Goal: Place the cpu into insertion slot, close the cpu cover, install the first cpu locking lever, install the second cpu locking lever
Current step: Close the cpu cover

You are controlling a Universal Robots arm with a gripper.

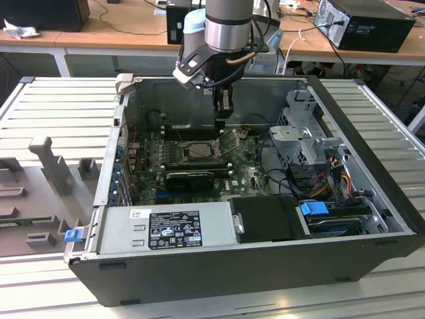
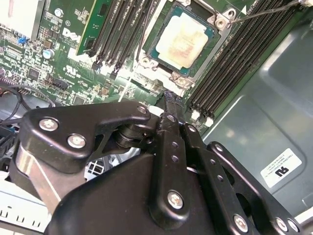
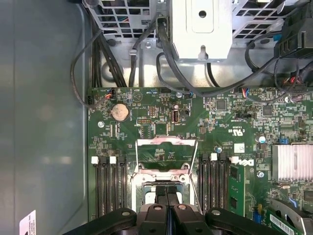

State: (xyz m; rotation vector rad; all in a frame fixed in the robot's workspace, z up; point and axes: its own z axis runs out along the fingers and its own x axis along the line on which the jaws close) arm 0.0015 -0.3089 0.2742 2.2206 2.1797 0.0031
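The arm reaches down into the open case, and the gripper hangs over the board, just beside the slot, on the side toward the open cover. In both wrist views the gripper's two fingers are pressed together, side by side, and I see nothing between them. In the second wrist view the gripper's tip is close above the board, near the edge of the slot, and not touching the cpu.

The cpu lies flat in the slot, with its pale square top facing up and a thin green edge around it. The cover is open: in the first wrist view it stands swung back from the slot, and the green board shows through its window. A thin lever runs free beside the slot, not hooked down. Long black memory slots stand on both sides of the slot.
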